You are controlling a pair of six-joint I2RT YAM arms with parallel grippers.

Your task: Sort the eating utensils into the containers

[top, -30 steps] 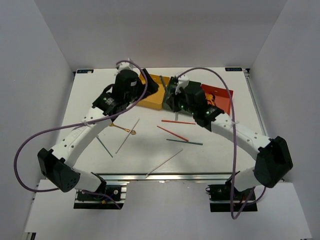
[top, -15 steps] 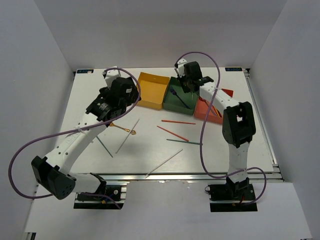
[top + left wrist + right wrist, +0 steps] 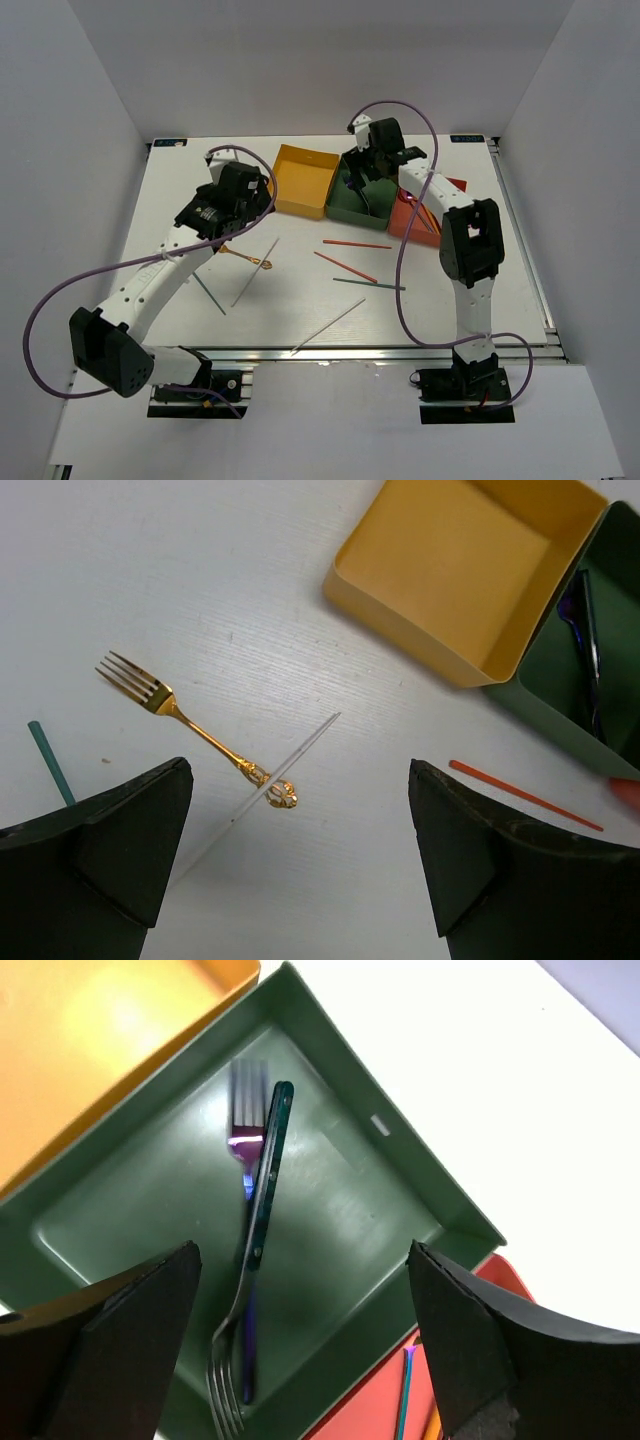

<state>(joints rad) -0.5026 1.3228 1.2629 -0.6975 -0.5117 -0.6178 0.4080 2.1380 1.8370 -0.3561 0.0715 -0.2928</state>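
White walls closed in a white table (image 3: 420,290) on three sides, and both arms reached out across it from the near edge. At the far side three shallow trays sat in a row, touching: the yellow tray (image 3: 300,175), the dark green tray (image 3: 365,210) and the red-orange tray (image 3: 405,225).

The right gripper (image 3: 303,1260) hung over the green tray with its jaws wide apart and nothing between them. Below it, on the tray floor, lay two forks alongside each other and partly overlapping. The silver fork (image 3: 262,1210) had its tines toward the near wall and a handle that looked dark. The purple fork (image 3: 247,1345) pointed the opposite way, its tines blurred. The red-orange tray held a few slim pieces that I could not tell apart.

The left gripper (image 3: 300,780) hovered above the left half of the table, its jaws likewise spread wide and holding nothing. Under it lay the gold fork (image 3: 195,730), its handle end crossed by a pale chopstick (image 3: 270,780). A green chopstick (image 3: 50,763) lay just to its left.

Near the middle of the table, in front of the trays, two red chopsticks (image 3: 357,244) lay near each other, with another green chopstick (image 3: 368,285) just in front of them. A second pale chopstick (image 3: 328,326) lay closer to the table's front edge.
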